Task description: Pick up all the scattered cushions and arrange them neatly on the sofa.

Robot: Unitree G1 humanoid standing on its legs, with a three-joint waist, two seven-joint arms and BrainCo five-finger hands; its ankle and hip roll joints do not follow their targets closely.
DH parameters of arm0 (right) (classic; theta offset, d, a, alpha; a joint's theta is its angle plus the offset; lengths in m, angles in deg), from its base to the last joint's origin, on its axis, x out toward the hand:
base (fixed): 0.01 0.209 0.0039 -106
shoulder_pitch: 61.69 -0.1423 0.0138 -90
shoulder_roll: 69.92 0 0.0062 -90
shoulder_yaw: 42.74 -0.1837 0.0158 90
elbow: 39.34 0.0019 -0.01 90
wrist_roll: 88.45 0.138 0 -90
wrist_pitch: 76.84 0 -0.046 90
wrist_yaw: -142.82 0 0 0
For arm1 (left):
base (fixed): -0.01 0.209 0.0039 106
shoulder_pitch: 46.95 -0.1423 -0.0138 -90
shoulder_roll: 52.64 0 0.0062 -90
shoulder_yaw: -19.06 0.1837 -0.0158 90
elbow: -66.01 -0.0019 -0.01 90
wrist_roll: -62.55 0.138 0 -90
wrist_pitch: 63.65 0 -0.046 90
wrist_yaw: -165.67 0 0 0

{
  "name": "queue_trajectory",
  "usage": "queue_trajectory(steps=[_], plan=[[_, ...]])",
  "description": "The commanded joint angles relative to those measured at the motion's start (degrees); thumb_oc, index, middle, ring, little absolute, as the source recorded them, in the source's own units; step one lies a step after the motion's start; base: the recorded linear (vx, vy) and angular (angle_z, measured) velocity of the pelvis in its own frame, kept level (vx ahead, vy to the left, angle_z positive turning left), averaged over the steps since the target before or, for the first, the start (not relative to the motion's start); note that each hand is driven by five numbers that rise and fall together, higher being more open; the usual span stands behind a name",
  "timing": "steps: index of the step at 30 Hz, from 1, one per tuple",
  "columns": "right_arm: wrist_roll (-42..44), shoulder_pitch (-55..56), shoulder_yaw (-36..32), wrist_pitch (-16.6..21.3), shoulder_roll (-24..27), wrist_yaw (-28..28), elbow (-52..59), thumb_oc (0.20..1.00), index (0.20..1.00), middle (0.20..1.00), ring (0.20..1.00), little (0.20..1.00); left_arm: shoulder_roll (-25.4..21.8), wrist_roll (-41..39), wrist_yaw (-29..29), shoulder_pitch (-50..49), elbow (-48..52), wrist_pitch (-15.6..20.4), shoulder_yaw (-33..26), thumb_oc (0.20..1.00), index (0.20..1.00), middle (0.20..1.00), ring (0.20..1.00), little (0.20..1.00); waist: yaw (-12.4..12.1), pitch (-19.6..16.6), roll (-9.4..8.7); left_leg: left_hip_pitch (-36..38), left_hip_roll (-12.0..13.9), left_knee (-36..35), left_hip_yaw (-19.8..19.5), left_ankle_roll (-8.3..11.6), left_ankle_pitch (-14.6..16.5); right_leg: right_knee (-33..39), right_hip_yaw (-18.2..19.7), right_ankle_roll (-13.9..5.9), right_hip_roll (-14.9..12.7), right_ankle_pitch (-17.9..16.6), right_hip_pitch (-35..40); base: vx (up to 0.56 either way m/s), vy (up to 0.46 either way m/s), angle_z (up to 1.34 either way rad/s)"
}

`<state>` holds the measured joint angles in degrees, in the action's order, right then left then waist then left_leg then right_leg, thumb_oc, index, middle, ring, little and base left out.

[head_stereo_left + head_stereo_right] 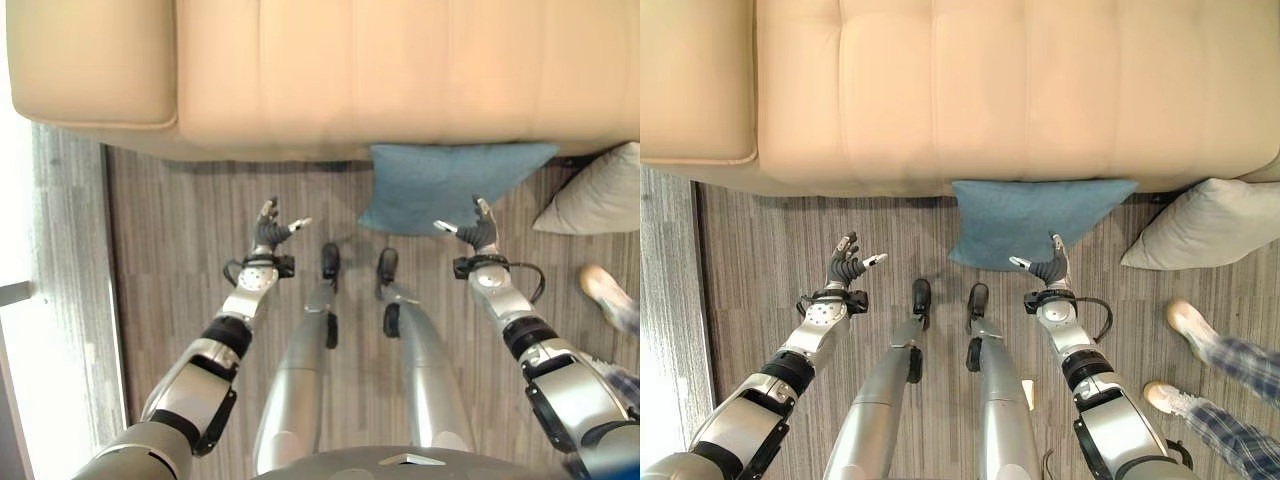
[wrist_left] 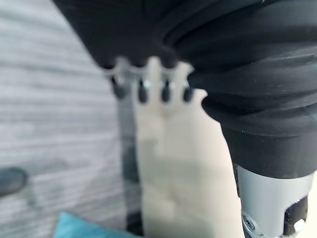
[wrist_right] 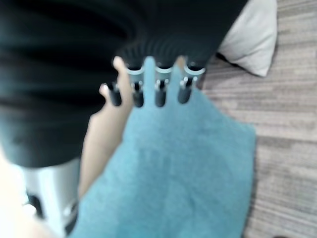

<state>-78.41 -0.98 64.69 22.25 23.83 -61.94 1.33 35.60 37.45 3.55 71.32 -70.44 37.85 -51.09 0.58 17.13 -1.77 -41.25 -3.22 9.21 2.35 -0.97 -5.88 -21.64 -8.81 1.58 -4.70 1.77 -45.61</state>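
Note:
A blue cushion [image 1: 442, 184] lies on the floor, leaning against the front of the beige sofa [image 1: 330, 70]. A light grey cushion [image 1: 1205, 236] rests on the floor to its right, also against the sofa. My right hand [image 1: 1050, 266] hovers over the blue cushion's near edge, fingers relaxed and thumb spread, holding nothing; its fingertips [image 3: 159, 96] show above the blue cushion [image 3: 173, 168] in the right wrist view. My left hand [image 1: 270, 232] is raised over bare floor to the left of the cushion, open and apart from it.
The sofa's left armrest [image 1: 90, 60] stands at the far left. A person's shoes [image 1: 1185, 318] and trouser legs are on the floor at the right. Grey wood-look floor [image 1: 170, 230] lies between me and the sofa.

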Motion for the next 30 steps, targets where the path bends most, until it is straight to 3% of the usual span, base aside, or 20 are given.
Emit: queue_trajectory(steps=[1,2,7,10,14,22,26,27,28,29,30], plan=[[0.08,3.38,0.06,0.41,-0.83,0.84,-0.14,1.000,1.000,1.000,1.000,1.000,-0.02,2.58,-1.16,-1.92,-0.78,0.86,-1.28,1.000,1.000,1.000,1.000,1.000,0.46,-3.04,0.15,2.10,1.92,-1.35,-2.58,3.50,3.19,7.13,2.13,-6.52,-1.98,-1.96,4.41,-0.03,-0.003,-0.04],[-0.06,5.92,-0.18,-0.07,-0.89,1.89,-0.60,1.000,1.000,1.000,1.000,1.000,-0.06,3.18,-2.03,-4.44,-1.00,0.42,-1.67,1.000,1.000,1.000,1.000,1.000,0.44,-3.15,0.04,5.18,1.92,-2.98,-2.12,3.33,1.44,8.85,1.51,-6.31,-2.05,-3.53,7.87,0.00,0.000,0.00],[-0.42,10.99,-1.00,-1.10,-0.46,4.66,-2.26,1.000,1.000,1.000,1.000,1.000,-0.52,5.04,-4.32,-9.44,-3.01,-0.73,-2.83,1.000,1.000,1.000,1.000,1.000,0.48,-3.65,-0.46,13.67,2.21,-6.58,-2.01,3.65,1.17,11.68,0.90,-6.65,-1.81,-3.22,16.69,0.08,-0.014,0.03],[-3.26,16.00,-1.15,-3.03,-0.35,7.93,-8.13,1.000,1.000,1.000,1.000,1.000,-0.43,8.16,-6.84,-14.86,-9.65,-2.47,-4.50,1.000,1.000,1.000,1.000,1.000,0.78,-5.12,-0.64,22.29,2.85,-9.97,-1.69,3.94,1.09,14.84,0.39,-7.18,-1.32,-2.90,25.74,0.16,-0.002,-0.01],[-4.91,18.38,-1.62,-3.65,-0.60,9.42,-11.77,1.000,1.000,1.000,1.000,1.000,-0.13,10.04,-7.93,-17.49,-14.87,-3.34,-5.97,1.000,1.000,1.000,1.000,1.000,1.01,-6.55,-0.89,26.41,3.19,-10.82,-1.20,4.00,1.61,16.60,0.35,-7.48,-0.79,-2.68,30.20,0.09,-0.009,-0.01],[-8.31,24.19,-3.71,-4.88,-1.96,12.89,-19.38,1.000,1.000,1.000,1.000,1.000,1.16,16.27,-11.16,-24.41,-23.84,-5.69,-9.53,1.000,1.000,1.000,1.000,1.000,1.22,-10.68,-1.29,36.91,3.76,-11.91,0.05,3.25,4.85,19.60,1.57,-7.44,0.89,-1.02,40.58,0.10,-0.029,-0.09],[-6.87,25.67,-4.82,-5.20,-2.72,13.56,-21.71,1.000,1.000,1.000,1.000,1.000,1.76,17.21,-11.70,-25.03,-24.29,-6.05,-9.48,1.000,1.000,1.000,1.000,1.000,1.97,-10.98,-1.63,37.81,3.67,-7.31,-0.39,2.98,7.62,21.01,3.78,-6.75,1.47,-0.68,43.66,0.00,-0.032,-0.12],[-6.29,25.35,-4.36,-5.39,-2.41,13.51,-22.14,1.000,1.000,1.000,1.000,1.000,2.35,16.01,-11.31,-23.99,-23.43,-5.55,-8.50,1.000,1.000,1.000,1.000,1.000,1.42,-9.97,-2.25,35.96,1.52,-2.26,-6.04,3.30,9.35,20.71,6.05,-6.43,1.49,-1.22,42.93,-0.09,0.032,-0.12],[-6.29,25.35,-4.36,-5.39,-2.40,13.51,-22.14,1.000,1.000,1.000,1.000,1.000,2.36,16.00,-11.31,-23.98,-23.44,-5.54,-8.49,1.000,1.000,1.000,1.000,1.000,1.45,-9.95,-2.22,35.90,1.52,-2.09,-6.08,3.29,9.46,20.68,6.01,-6.43,1.50,-1.18,42.94,-0.14,0.095,-0.24],[-5.95,25.31,-4.70,-5.35,-2.18,13.51,-22.24,1.000,1.000,1.000,1.000,1.000,3.21,14.93,-11.14,-23.48,-22.76,-5.20,-7.94,1.000,1.000,1.000,1.000,1.000,1.20,-9.86,-2.26,34.97,-0.54,-1.47,-12.76,3.40,10.34,20.37,8.53,-6.61,1.73,-1.69,41.97,-0.05,0.097,-0.49],[-5.88,25.58,-5.05,-5.54,-2.13,13.67,-22.44,1.000,1.000,1.000,1.000,1.000,3.29,15.08,-11.31,-23.47,-22.85,-5.27,-7.80,1.000,1.000,1.000,1.000,1.000,1.55,-10.25,-1.98,35.42,-0.69,-2.24,-13.38,2.94,10.69,20.28,9.26,-6.84,1.88,-1.91,41.69,-0.05,0.097,-0.70]])
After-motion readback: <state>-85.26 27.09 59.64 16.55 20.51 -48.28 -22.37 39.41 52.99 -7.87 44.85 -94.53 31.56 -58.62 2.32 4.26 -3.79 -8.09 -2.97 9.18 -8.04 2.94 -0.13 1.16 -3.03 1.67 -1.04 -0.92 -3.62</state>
